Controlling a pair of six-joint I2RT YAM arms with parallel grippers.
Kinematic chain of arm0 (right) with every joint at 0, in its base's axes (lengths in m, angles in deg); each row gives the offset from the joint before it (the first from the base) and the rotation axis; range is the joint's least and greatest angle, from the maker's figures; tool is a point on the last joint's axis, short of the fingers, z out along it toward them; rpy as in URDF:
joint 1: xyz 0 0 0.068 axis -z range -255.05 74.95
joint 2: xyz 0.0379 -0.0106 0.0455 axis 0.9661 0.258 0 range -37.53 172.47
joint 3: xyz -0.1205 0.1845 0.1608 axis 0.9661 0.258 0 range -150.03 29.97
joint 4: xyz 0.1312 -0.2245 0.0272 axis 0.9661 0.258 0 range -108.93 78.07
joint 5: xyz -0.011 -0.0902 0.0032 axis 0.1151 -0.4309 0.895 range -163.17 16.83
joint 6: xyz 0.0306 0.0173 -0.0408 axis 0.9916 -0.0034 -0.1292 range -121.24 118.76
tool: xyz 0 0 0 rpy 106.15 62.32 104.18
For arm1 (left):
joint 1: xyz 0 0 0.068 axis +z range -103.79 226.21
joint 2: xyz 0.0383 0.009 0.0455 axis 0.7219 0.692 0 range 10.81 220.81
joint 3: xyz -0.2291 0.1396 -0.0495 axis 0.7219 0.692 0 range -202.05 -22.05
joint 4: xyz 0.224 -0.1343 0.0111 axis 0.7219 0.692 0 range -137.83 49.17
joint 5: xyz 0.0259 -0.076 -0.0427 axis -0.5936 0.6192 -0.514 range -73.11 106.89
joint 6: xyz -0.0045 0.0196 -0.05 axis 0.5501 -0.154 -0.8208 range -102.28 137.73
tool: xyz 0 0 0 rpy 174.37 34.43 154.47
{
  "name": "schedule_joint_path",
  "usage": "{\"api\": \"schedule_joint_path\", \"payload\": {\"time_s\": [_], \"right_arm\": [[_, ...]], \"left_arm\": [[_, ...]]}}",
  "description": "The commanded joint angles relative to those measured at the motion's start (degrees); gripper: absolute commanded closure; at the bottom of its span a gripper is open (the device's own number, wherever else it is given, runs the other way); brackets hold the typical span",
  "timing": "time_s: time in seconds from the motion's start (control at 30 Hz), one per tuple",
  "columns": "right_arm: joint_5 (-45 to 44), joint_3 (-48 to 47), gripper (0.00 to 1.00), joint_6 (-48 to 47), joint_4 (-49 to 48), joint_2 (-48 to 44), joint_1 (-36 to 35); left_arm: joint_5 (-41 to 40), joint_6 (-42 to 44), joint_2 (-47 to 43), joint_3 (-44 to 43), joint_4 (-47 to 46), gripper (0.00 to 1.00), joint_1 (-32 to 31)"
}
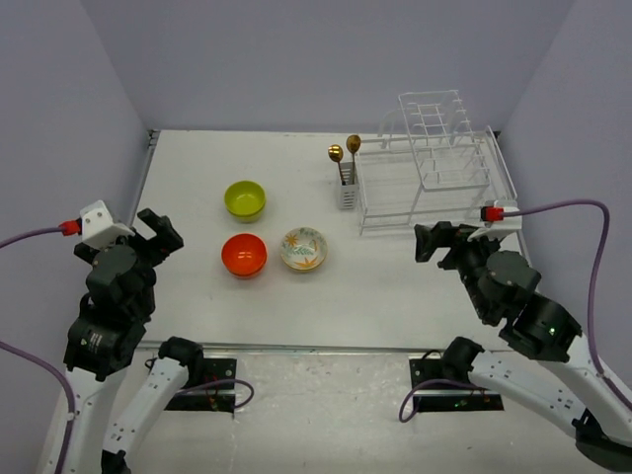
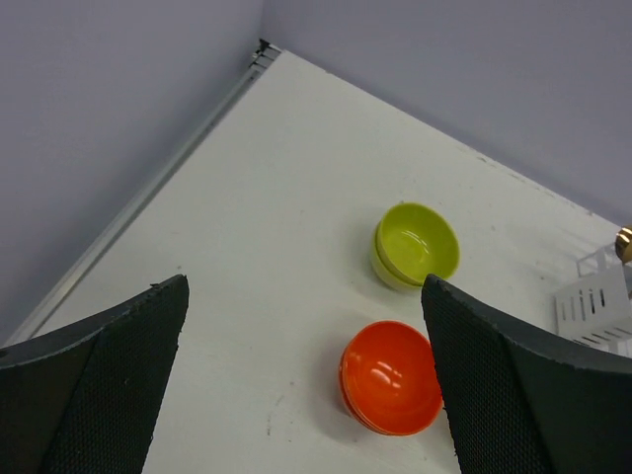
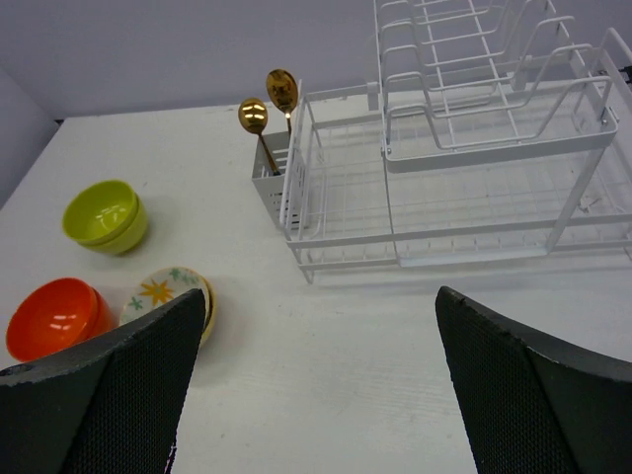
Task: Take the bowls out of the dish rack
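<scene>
Three bowls stand on the table left of the dish rack (image 1: 434, 158): a lime-green bowl (image 1: 245, 199), an orange bowl (image 1: 244, 255) and a cream floral bowl (image 1: 303, 248). The white wire rack holds no bowls; its tiers show bare in the right wrist view (image 3: 464, 148). My left gripper (image 1: 158, 235) is open and empty at the table's left, apart from the orange bowl (image 2: 392, 378) and green bowl (image 2: 416, 246). My right gripper (image 1: 439, 242) is open and empty, just in front of the rack, with the floral bowl (image 3: 163, 293) to its left.
Two gold spoons (image 1: 344, 150) stand in the white cutlery caddy (image 1: 347, 190) at the rack's left side. The table's raised edge rail (image 2: 168, 163) runs along the left. Grey walls enclose the table on three sides.
</scene>
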Motion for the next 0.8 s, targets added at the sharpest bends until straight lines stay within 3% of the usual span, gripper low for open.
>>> {"api": "schedule_joint_path", "payload": {"time_s": [0.0,0.2,0.5,0.77], "right_arm": [[2.0,-3.5,0.01,5.7,10.6,-1.9,0.3],[2.2,-1.7,0.01,8.0,13.4,-6.3,0.2],[-11.8,1.2,0.01,8.1,13.8,-4.4,0.3],[-9.0,1.9,0.01,8.1,13.3,-4.2,0.3]], "left_arm": [[-7.2,2.8,-2.7,3.2,2.3,0.00,-0.1],[-5.8,3.3,-7.8,8.7,-1.6,0.00,-0.1],[-4.4,2.7,-4.5,8.5,-1.2,0.00,-0.1],[-3.8,1.9,-5.0,10.3,-2.4,0.00,-0.1]]}}
